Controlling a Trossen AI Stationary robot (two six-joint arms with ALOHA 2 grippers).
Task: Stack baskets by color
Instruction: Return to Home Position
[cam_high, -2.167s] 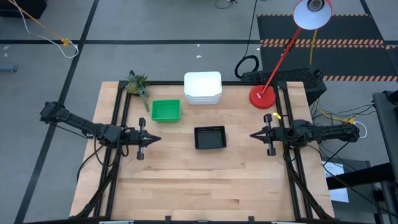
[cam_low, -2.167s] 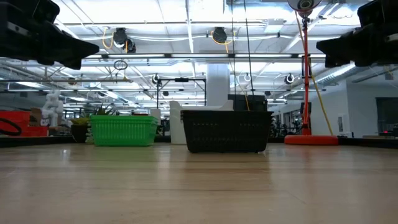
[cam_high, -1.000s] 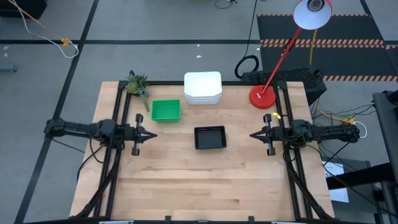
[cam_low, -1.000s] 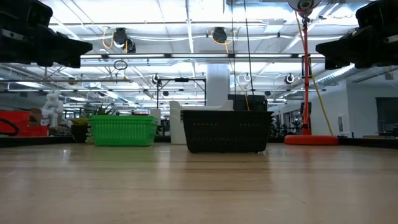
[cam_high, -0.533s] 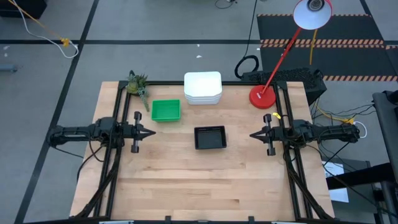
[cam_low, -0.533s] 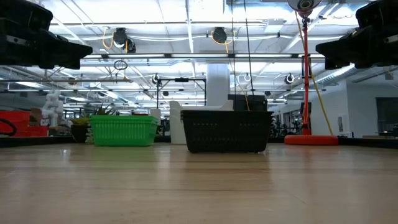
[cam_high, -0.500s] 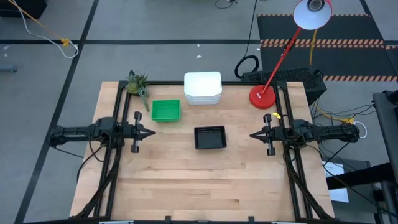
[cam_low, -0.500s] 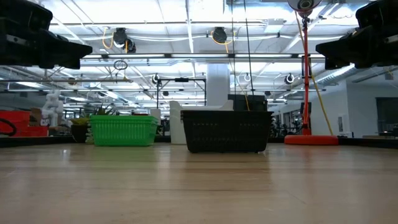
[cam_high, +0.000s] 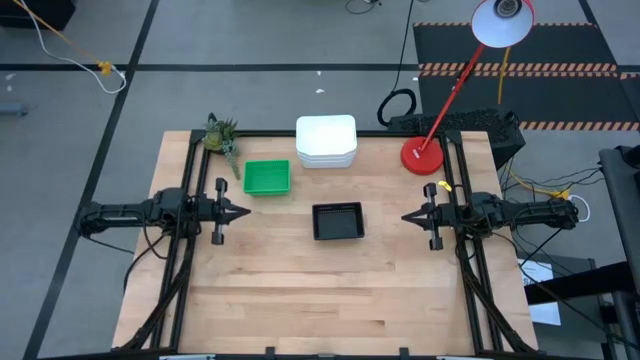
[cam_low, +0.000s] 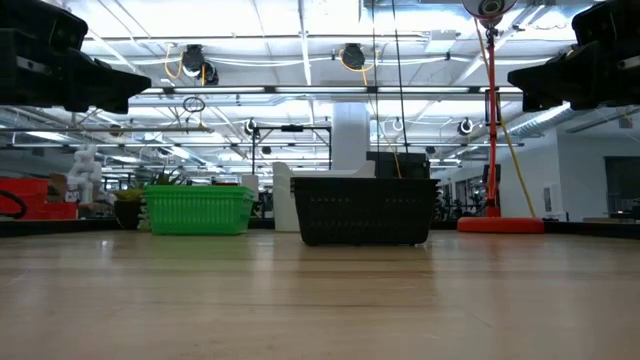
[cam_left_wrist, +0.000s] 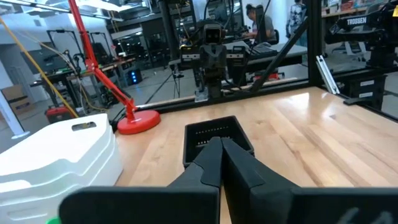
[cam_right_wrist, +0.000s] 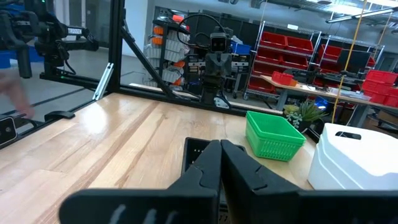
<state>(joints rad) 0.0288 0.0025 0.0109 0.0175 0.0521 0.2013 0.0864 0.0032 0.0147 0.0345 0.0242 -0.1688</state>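
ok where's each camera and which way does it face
High: above the table, straight down; both arms show, left tool, right tool.
Low: table height, level across at the black baskets; arm parts in top corners.
Left wrist: past its shut tool toward the right arm.
Right wrist: past its shut tool toward the left arm.
All four share the black baskets.

Front basket stack (cam_high: 337, 222) at centre — rear stack (cam_high: 326, 141) behind, side stack (cam_high: 266, 178) behind-left
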